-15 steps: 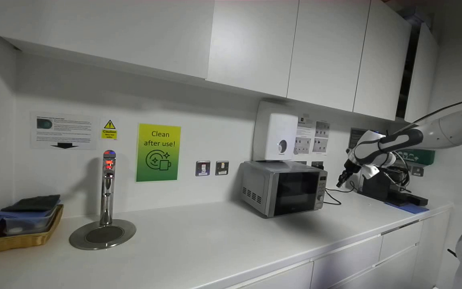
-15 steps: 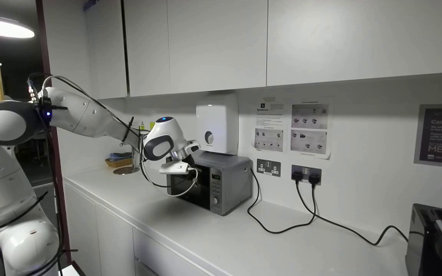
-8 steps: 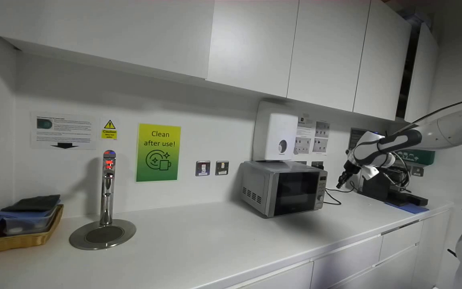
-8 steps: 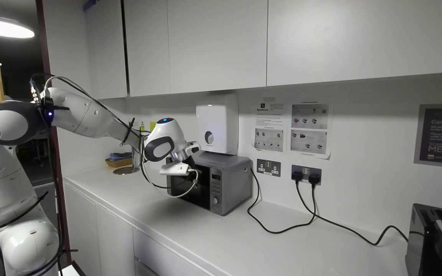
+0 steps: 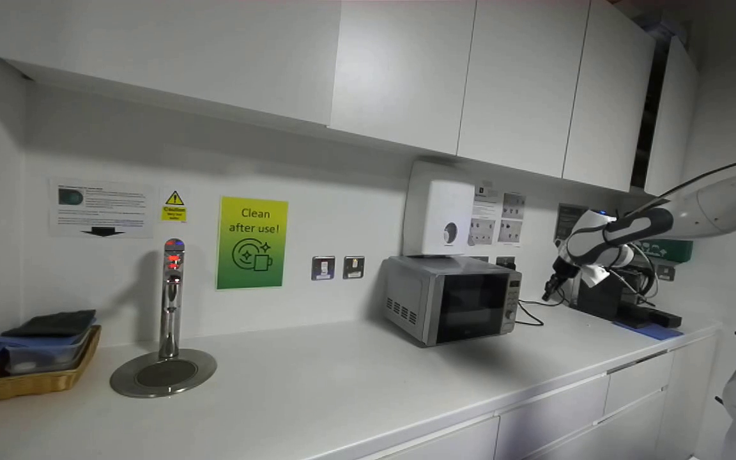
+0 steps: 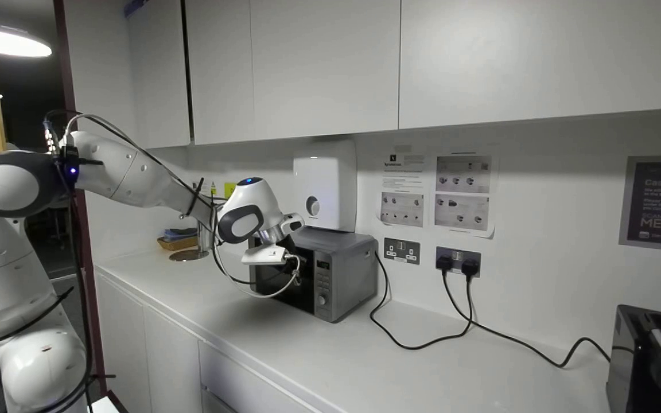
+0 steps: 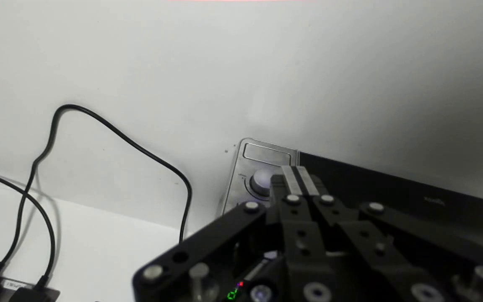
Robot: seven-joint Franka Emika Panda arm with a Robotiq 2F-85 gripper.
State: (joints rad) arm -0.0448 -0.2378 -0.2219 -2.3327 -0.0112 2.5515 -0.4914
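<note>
Cupboards [image 5: 400,76] are lining the wall [image 5: 342,211] above the counter [image 5: 317,383]; drawers [image 5: 553,415] are sitting below it; a lamp [image 6: 6,40] is glowing.

The pincer [image 7: 299,179] is mostly black; near it, a grey microwave [image 6: 354,275] with black door [image 5: 473,306]; below it, white surface [image 5: 317,370]; well apart, a yellow-to-green poster [image 5: 252,243].

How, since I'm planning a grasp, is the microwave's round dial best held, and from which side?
Probably across opposite edges of the round dial, coming straight at the front of the microwave: the dial stands out from the control panel, leaving its rim graspable. The pincer is shut, so it would need opening first.
</note>
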